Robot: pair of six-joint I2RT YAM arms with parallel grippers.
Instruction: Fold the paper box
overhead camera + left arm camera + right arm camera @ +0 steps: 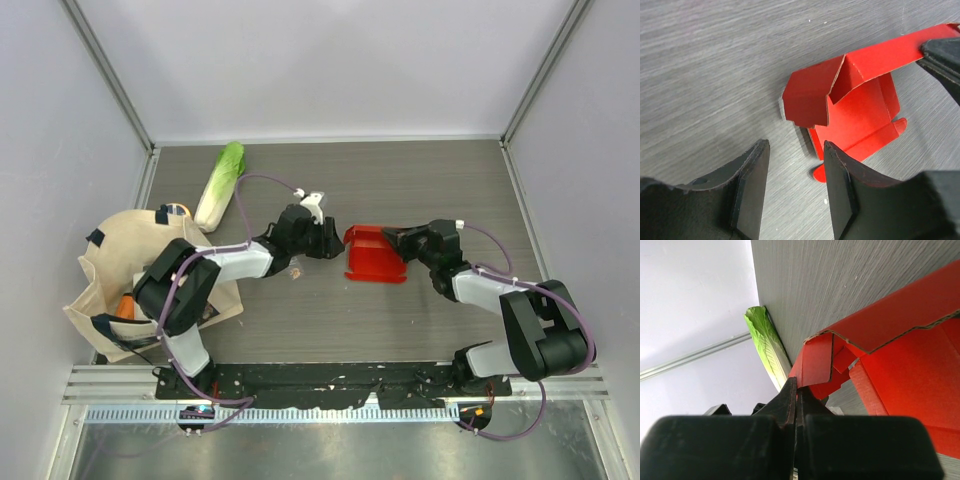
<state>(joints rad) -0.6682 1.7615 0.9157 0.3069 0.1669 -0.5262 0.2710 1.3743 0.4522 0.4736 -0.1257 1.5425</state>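
Note:
The paper box (372,256) is bright red card, partly folded, lying mid-table with flaps and one wall standing. In the left wrist view the paper box (855,102) lies just beyond my open, empty left gripper (792,172), whose right finger (840,190) sits beside a small rounded flap. From above, my left gripper (326,240) is at the box's left edge. My right gripper (396,240) is at the box's right side, shut on a raised wall. In the right wrist view my right gripper (796,388) pinches the edge of a red flap (815,362).
A green leafy cabbage (220,184) lies at the back left and also shows in the right wrist view (767,347). A beige tote bag (120,270) holding something orange sits at the left beside the left arm. White walls enclose the table.

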